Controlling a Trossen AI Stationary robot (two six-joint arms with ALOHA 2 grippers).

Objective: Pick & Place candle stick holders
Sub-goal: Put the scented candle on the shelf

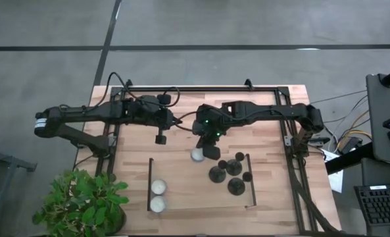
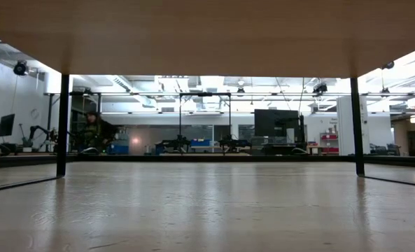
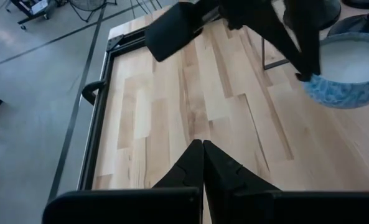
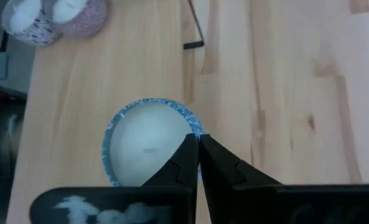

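The black candle stick holders (image 1: 229, 174) stand on their disc bases in a group right of the table's middle; they also show at the edge of the left wrist view (image 3: 358, 25). My right gripper (image 1: 206, 150) is shut on a small blue-patterned candle cup with white wax (image 4: 144, 146) just left of the holders. My left gripper (image 1: 160, 138) is shut and empty over bare wood, left of the right gripper; its fingers (image 3: 203, 163) meet in its wrist view. My right gripper pinches the candle cup's rim (image 4: 193, 127) between its two fingers, on the side facing the table's back edge. The fingers (image 3: 303, 59) come from above, pointing down. The cup sits upright below them (image 3: 346, 81); I cannot tell whether it is clear of the table.
Two more white candles (image 1: 158, 195) stand near the table's front left, also seen in the right wrist view (image 4: 53, 18). A thin black wire frame (image 1: 248, 181) borders the holders. A potted plant (image 1: 83, 204) stands at the front left corner. A black metal frame (image 1: 287, 125) edges the table.
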